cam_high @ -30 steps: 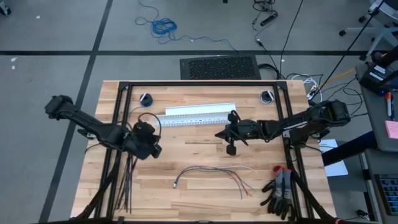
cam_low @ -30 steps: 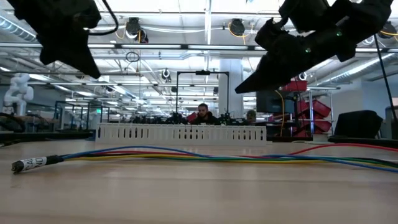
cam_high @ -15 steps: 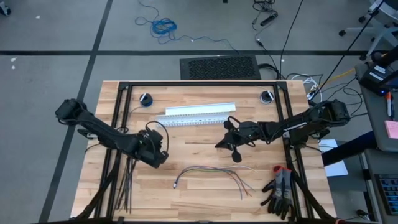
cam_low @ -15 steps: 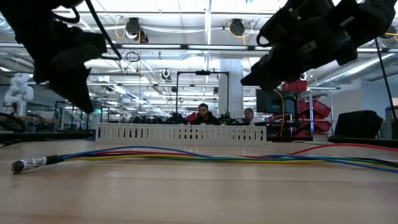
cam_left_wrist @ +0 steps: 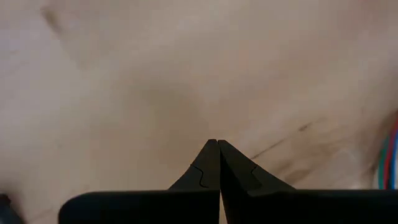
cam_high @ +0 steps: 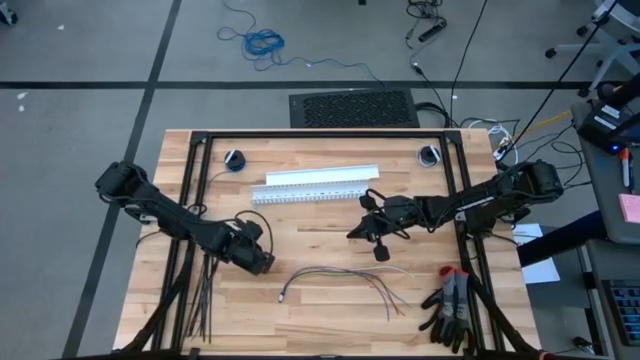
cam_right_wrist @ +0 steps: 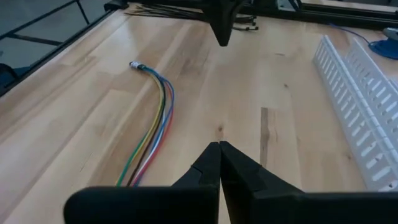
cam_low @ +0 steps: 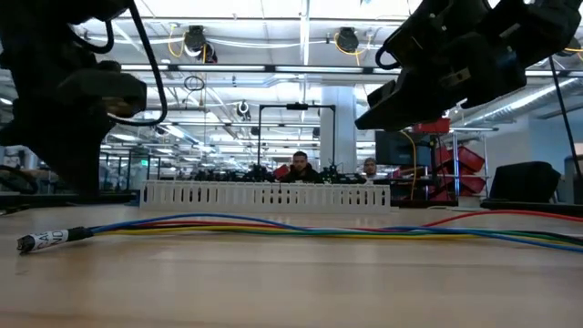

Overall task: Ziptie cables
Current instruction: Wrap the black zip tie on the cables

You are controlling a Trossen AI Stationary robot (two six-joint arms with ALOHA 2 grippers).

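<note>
The cables point(cam_high: 345, 275) are a bundle of thin coloured wires lying flat on the table near its near edge, with the dark connector tip point(cam_high: 283, 297) at their left end. They also show in the low view point(cam_low: 273, 228) and the right wrist view point(cam_right_wrist: 152, 130). The zipties point(cam_high: 205, 290) lie as thin black strips at the table's left. My left gripper point(cam_high: 258, 262) is shut and points down at bare wood left of the cables, close over the table point(cam_left_wrist: 217, 143). My right gripper point(cam_high: 352, 232) is shut and hangs above the table's middle, beyond the cables point(cam_right_wrist: 219, 144).
A white slotted channel point(cam_high: 320, 182) lies across the far middle of the table. Two small blue rolls point(cam_high: 234, 158) point(cam_high: 430, 155) sit by the far corners. Dark gloves point(cam_high: 450, 305) lie at the near right. People sit in the room beyond point(cam_low: 298, 166).
My left gripper has moved toward the near edge, toward the cables' connector end, and has come down close to the table, staying shut. My right gripper has shifted slightly toward the near edge. The cables have not moved.
</note>
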